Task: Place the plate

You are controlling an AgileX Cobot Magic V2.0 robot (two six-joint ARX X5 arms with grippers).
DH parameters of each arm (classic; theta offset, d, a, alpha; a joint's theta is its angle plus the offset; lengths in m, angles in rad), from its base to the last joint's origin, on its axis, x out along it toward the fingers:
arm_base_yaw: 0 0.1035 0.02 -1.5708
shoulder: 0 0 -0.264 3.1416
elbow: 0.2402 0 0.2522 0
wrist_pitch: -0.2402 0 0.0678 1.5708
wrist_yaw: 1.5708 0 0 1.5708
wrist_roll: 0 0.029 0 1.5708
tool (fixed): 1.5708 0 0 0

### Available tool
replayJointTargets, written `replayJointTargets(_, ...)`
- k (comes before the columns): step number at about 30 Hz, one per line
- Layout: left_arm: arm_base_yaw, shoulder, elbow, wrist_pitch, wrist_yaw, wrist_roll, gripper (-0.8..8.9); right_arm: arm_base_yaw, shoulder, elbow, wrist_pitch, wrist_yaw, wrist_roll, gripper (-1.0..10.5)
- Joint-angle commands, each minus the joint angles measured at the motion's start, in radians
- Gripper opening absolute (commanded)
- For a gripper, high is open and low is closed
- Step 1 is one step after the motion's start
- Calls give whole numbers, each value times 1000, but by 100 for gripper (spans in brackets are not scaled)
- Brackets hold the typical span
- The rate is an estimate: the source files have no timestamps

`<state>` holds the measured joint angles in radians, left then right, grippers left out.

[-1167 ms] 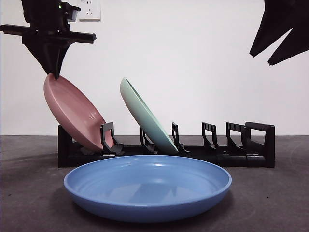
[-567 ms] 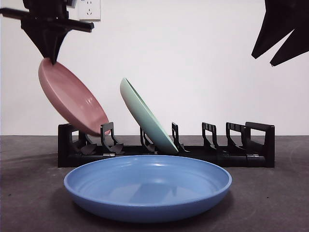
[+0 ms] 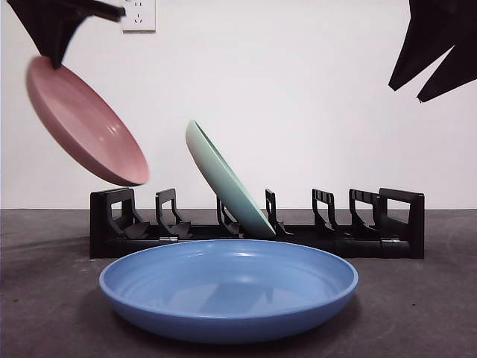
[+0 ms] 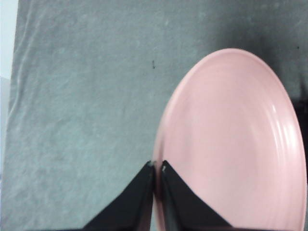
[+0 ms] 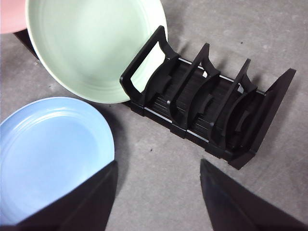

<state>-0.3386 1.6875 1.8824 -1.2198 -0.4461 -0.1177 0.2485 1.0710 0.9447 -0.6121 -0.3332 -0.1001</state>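
— Where's the pink plate (image 3: 86,123)?
— In the air, tilted, above the rack's (image 3: 253,227) left end, touching nothing; the left gripper (image 4: 157,167) has its jaws pinched on the rim.
— And the right gripper (image 5: 156,166)?
— Jaws spread wide, holding nothing, to the right of the green plate (image 5: 94,45) and blue plate (image 5: 50,154).

A plain white wall (image 3: 313,112) fills the backdrop, evenly lit. 1 white electrical outlet (image 3: 140,15) sits high on it near the top edge. Below, the bench (image 3: 417,313) is covered in a dark grey, slightly mottled surface that meets the wall in a straight line.
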Motion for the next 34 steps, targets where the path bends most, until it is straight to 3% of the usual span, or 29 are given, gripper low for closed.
replayJointTargets(1, -3, -55, 34, 2, -5, 8, 10, 5, 5, 10, 5, 2, -5, 263)
replayJointTargets(9, 12, -231, -68, 24, 94, 9, 10, 5, 5, 10, 5, 1, -5, 263)
replayJointTargets(18, 11, -571, -459, 153, 220, -42, 10, 5, 5, 10, 5, 1, -5, 263)
replayJointTargets(26, 11, -872, -772, 213, 368, -188, 10, 5, 5, 10, 2, 1, -5, 263)
replayJointTargets(34, 11, -1041, -1001, 255, 541, -347, 10, 5, 5, 10, -18, 1, -5, 263)
